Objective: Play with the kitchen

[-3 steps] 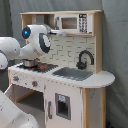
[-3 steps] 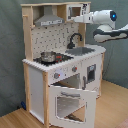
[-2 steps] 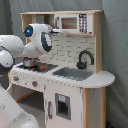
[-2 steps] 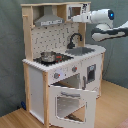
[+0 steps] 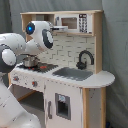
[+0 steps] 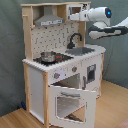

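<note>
Writing or brand marks cannot be read anywhere on the kitchen (image 5: pixel 70 75) (image 6: pixel 60 70); the microwave (image 5: pixel 75 23) has a dark keypad strip down its right side, but the marks on it are too small to make out. The kitchen stands on a wooden floor (image 6: pixel 15 119) in front of a grey curtain (image 6: pixel 10 45), filling most of both exterior views.

On the stovetop sits a small metal pot (image 5: pixel 29 61) (image 6: pixel 48 56). Next to it come the grey sink (image 5: pixel 75 73) (image 6: pixel 82 50) and the black curved faucet (image 5: pixel 85 58) (image 6: pixel 74 39). The grey range hood (image 6: pixel 49 20) shows plainly only in the second exterior view; in the first exterior view the arm (image 5: pixel 22 47) covers most of it. The oven door (image 6: pixel 67 102) hangs open, swung out sideways.

The arm reaches to the upper shelf, and its gripper (image 6: pixel 75 16) is at the microwave level in the second exterior view. Whether the fingers are wide or narrow, I cannot tell; they are hidden against the cabinet. In the first exterior view the arm's white body is cut off by the first exterior view's left and bottom edges.
</note>
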Tool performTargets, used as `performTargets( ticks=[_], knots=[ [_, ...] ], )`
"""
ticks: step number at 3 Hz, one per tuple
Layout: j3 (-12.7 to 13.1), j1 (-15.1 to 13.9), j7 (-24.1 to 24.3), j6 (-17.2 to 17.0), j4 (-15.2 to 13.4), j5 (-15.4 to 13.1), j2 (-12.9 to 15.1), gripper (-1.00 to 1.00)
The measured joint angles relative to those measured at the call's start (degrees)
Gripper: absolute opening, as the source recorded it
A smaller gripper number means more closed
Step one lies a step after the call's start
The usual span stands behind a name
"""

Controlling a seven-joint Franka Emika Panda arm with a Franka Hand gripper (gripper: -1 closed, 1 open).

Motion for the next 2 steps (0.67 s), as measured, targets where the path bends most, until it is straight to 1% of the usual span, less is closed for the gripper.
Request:
performTargets(
  ticks=[1,2],
  knots=[
    [3.6,-4.2,0.1,-0.1,2.2,0.0,0.0,1.0],
    [6.6,-6.9,1.8,-0.7,3.9,0.1,0.0,1.0]
  ],
)
